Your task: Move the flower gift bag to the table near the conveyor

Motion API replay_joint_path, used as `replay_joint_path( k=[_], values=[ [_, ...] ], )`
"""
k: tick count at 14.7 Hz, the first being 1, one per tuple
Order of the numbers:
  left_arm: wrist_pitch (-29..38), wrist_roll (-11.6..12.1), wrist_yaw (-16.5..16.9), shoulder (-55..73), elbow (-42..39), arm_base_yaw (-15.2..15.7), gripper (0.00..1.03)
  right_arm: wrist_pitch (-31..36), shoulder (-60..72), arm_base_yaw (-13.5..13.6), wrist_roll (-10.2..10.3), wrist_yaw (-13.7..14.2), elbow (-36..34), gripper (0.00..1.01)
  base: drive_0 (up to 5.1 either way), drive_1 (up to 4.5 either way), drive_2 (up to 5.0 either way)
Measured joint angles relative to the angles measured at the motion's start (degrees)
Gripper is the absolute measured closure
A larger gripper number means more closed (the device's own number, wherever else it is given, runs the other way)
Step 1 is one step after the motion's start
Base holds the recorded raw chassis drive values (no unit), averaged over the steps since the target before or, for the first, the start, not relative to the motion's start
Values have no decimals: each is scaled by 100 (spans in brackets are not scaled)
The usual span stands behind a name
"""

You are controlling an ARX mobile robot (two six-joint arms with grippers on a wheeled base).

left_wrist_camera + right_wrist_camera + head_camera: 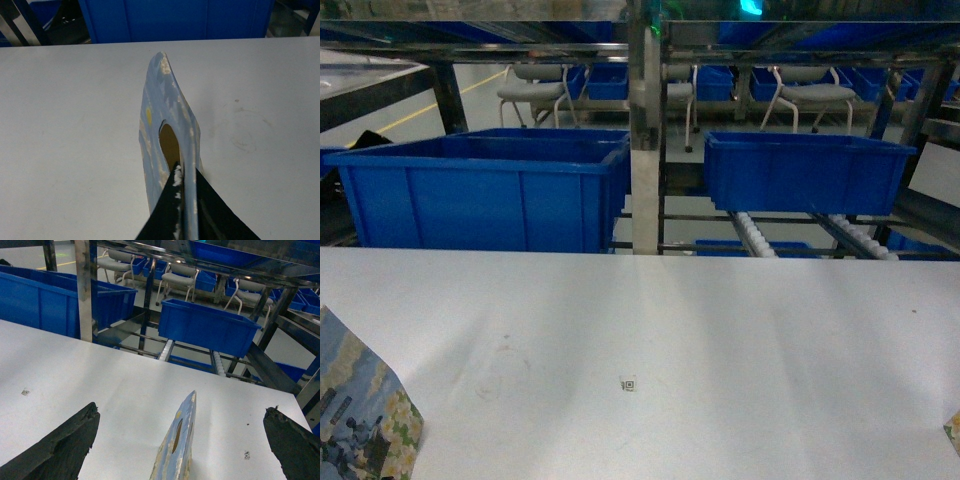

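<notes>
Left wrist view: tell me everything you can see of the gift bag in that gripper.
The gift bag is folded flat and seen edge-on. It looks like paper, printed blue with cream blotches and one yellow spot. An oval handle cut-out opens near its top. The left gripper is clamped on its near upper edge, over the table. Whether its base touches the table cannot be told.
</notes>
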Motion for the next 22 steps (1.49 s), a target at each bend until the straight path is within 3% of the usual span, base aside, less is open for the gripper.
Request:
replay_joint_path(
  k=[3, 6, 8, 11, 13, 15, 16, 17, 18, 20, 21, 22],
  values=[
    [-138, -83, 739, -1104, -44, 409, 65, 0, 0, 2, 0, 2, 0, 3, 0, 0, 0],
    [-173, -188, 1158, -2199, 20, 756, 29, 0, 0, 2, 0, 2, 0, 3, 0, 0, 0],
    [-988, -184, 1349, -3204, 127, 1012, 4, 0, 0, 0, 0, 0, 0, 3, 0, 0, 0],
    [-2455, -177, 2031, -4811, 516, 1246, 5, 0, 0, 2, 0, 0, 0, 3, 0, 0, 0],
    [-3016, -20, 2107, -5143, 850, 1202, 5, 0, 0, 2, 0, 0, 0, 3, 0, 0, 0],
    [-3045, 57, 2133, -5156, 881, 1202, 5, 0, 0, 2, 0, 2, 0, 3, 0, 0, 0],
    [-3051, 74, 2133, -5156, 881, 1202, 5, -105, -197, 44, 120, 221, -24, 7, 0, 0, 0],
    [-3871, 282, 2380, -5466, 931, 1292, 19, -393, -1075, 367, 614, 1032, -164, 23, 0, 0, 0],
    [-4015, 378, 2483, -5720, 796, 1349, 32, -319, -1388, 654, 837, 1416, -146, 36, 0, 0, 0],
    [-4168, 426, 2942, -6181, 481, 1838, 59, -518, -1414, 1113, 1023, 1928, -162, 64, 0, 0, 0],
    [-4277, 426, 2918, -6367, 363, 1886, 71, -535, -1438, 1279, 1047, 2100, -162, 77, 0, 0, 0],
    [-4385, 426, 2986, -6620, 247, 1838, 86, -634, -1495, 1902, 1075, 2769, -162, 92, 0, 0, 0]
  ],
)
